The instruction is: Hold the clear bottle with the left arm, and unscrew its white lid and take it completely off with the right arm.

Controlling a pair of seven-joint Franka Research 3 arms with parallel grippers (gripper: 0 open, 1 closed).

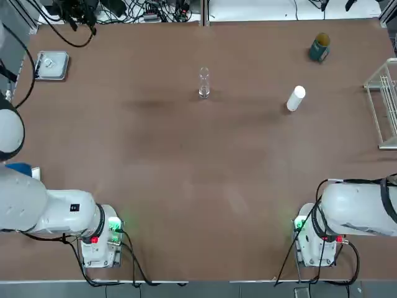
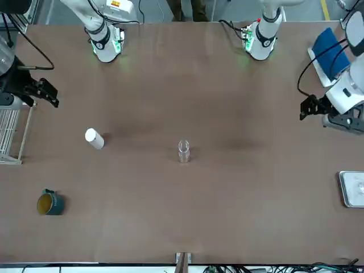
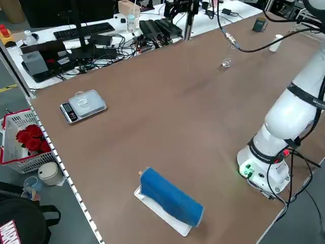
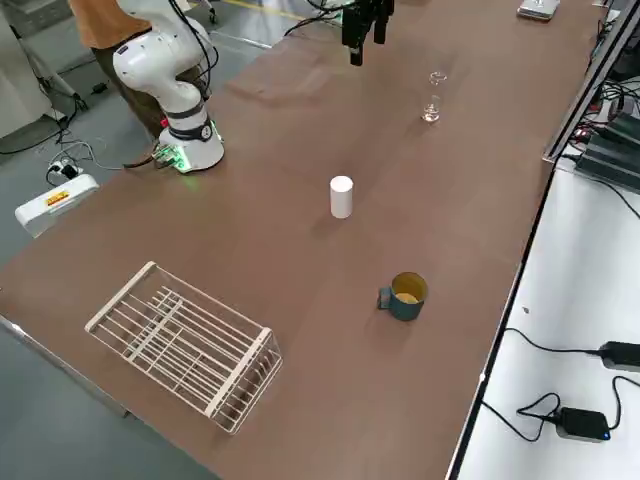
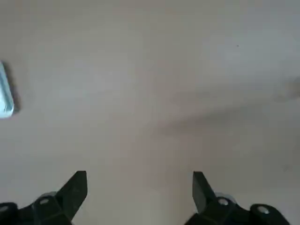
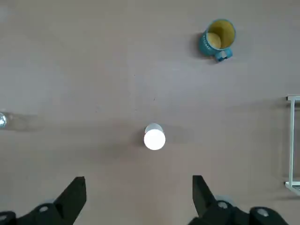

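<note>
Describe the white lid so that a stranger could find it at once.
Start on the brown table at the wire rack by its right edge. Between rack and clear bottle stands the white lid, alone. It is the only opaque white cylinder; the teal mug is behind it.

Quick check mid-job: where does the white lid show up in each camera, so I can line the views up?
Top: white lid, right of centre.
Front, left.
Left side, far upper right.
Right side, centre.
Left wrist: not in it.
Right wrist, centre.
Landmark: teal mug.
</note>
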